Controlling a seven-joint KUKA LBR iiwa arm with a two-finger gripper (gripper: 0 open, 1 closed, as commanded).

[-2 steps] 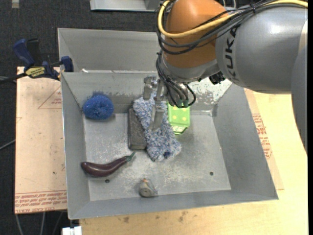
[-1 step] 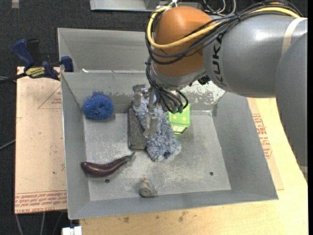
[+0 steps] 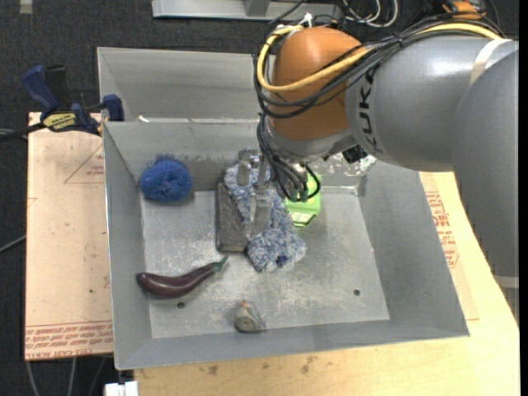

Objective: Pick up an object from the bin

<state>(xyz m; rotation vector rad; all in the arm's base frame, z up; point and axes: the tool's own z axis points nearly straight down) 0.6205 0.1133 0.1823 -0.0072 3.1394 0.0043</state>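
Note:
My gripper [image 3: 261, 198] hangs below the orange wrist cover in the middle of the bin. It is down on a blue and white mottled cloth [image 3: 272, 242], which is bunched up against it. The cloth's upper part rises alongside the gripper. A dark grey flat block [image 3: 230, 219] lies just left of the cloth and touches it. To the right, a bright green thing [image 3: 304, 206] is partly hidden behind the gripper.
A blue fuzzy ball [image 3: 166, 180] sits at the bin's back left. A dark purple toy eggplant [image 3: 176, 280] lies front left. A small grey-brown lump [image 3: 247, 318] rests near the front wall. The arm covers the bin's right rear.

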